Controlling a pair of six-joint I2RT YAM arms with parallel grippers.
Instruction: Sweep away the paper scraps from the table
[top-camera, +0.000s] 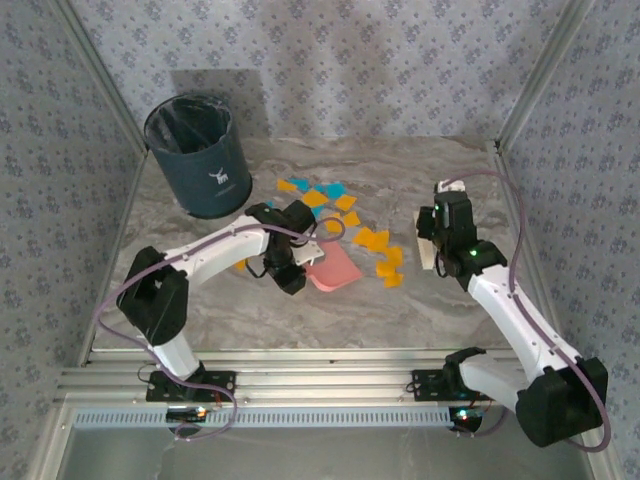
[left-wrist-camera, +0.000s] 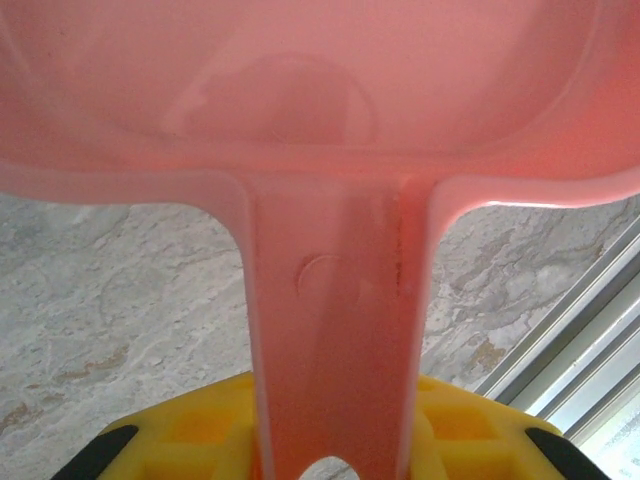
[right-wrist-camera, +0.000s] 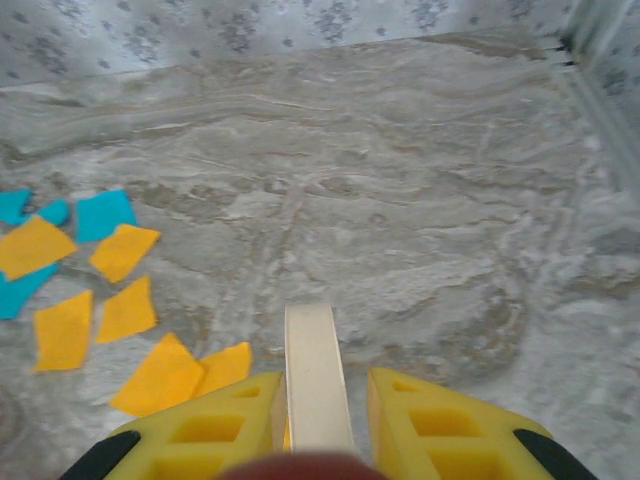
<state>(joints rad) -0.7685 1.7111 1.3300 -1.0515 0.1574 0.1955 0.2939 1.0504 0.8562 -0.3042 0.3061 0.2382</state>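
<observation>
While clamping pink dustpan handle in left jaws and cream flat tool in right jaws, looks staged to sweep; next push paper scraps toward pan.

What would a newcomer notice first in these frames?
The orange and cyan paper scraps stand out, scattered across the middle of the grey marbled table. On their near side, the left gripper is shut on the handle of a pink dustpan. A dark blue bin stands at the far left, and the right gripper pinches a cream strip to the scraps' right.
</observation>
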